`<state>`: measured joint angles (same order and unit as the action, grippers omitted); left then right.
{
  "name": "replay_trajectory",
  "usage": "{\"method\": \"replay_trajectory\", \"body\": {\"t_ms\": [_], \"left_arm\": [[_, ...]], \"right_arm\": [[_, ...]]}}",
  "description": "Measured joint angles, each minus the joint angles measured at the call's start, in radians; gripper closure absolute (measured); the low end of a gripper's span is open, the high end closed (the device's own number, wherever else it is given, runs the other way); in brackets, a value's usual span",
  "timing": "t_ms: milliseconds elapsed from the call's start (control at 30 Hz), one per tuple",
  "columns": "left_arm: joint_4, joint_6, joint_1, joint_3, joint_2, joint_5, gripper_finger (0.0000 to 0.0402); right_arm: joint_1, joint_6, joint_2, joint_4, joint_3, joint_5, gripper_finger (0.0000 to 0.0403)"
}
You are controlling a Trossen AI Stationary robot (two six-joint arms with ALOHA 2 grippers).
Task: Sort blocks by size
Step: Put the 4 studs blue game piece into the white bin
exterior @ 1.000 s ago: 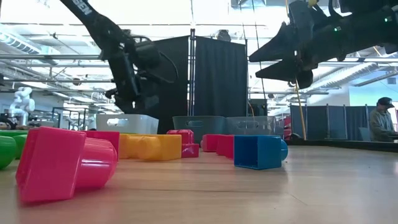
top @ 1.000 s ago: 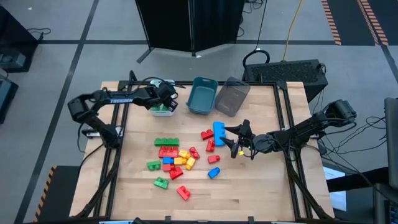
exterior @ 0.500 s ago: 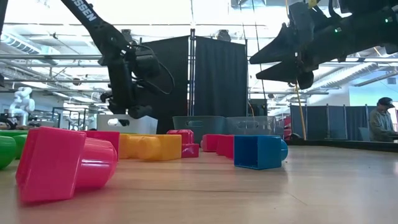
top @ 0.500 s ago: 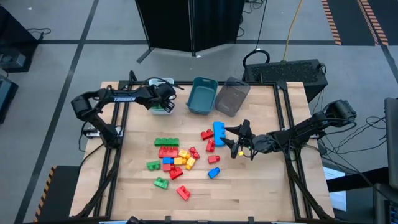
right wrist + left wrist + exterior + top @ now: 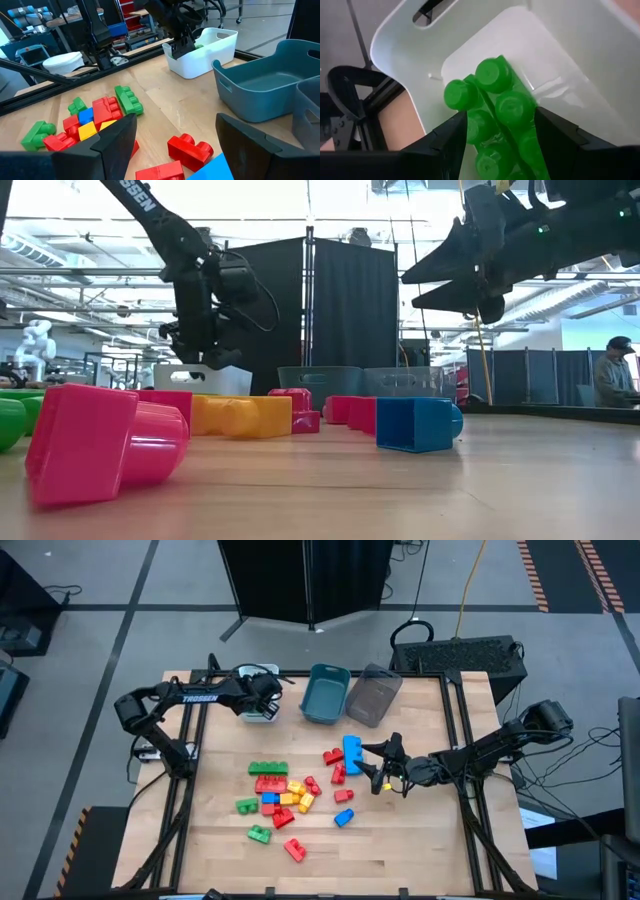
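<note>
A green block (image 5: 500,125) lies inside the white bin (image 5: 580,55) at the table's far left corner, framed between the two fingers of the left gripper (image 5: 268,700), which hovers over that bin with its jaws apart; the wrist view does not settle whether the fingers touch the block.

The remaining blocks (image 5: 280,798) sit scattered mid-table, with a long blue block (image 5: 353,752) just beside the right gripper (image 5: 375,765). That gripper hangs above the table near the blue block, its jaws spread and empty.

The teal bin (image 5: 325,693) and the grey bin (image 5: 372,695) stand side by side along the far edge.
</note>
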<state>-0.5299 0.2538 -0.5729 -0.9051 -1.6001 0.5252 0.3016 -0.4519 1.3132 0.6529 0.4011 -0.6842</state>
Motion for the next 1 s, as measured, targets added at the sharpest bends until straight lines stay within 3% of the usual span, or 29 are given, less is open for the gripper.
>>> {"method": "replay_trajectory", "body": {"t_ms": [133, 333, 667, 800, 1000], "left_arm": [[-0.016, -0.013, 0.022, -0.023, 0.035, 0.011, 0.0197], [0.002, -0.026, 0.069, -0.037, 0.147, 0.054, 0.0197], [0.005, 0.004, 0.261, -0.037, 0.311, 0.056, 0.0197], [0.096, 0.028, 0.392, -0.021, 0.301, 0.022, 0.0197], [0.348, 0.027, 0.545, 0.007, 0.179, 0.007, 0.0197]], "right_arm": [[-0.012, -0.054, 0.000, -0.039, 0.000, 0.003, 0.0145], [-0.032, -0.294, 0.016, -0.305, 0.000, 0.007, 0.0145], [-0.032, -0.522, 0.108, -0.320, 0.000, 0.079, 0.0145], [-0.036, -0.623, 0.192, -0.319, 0.000, 0.099, 0.0145], [-0.061, -0.656, 0.248, -0.292, 0.000, 0.164, 0.0145]]}}
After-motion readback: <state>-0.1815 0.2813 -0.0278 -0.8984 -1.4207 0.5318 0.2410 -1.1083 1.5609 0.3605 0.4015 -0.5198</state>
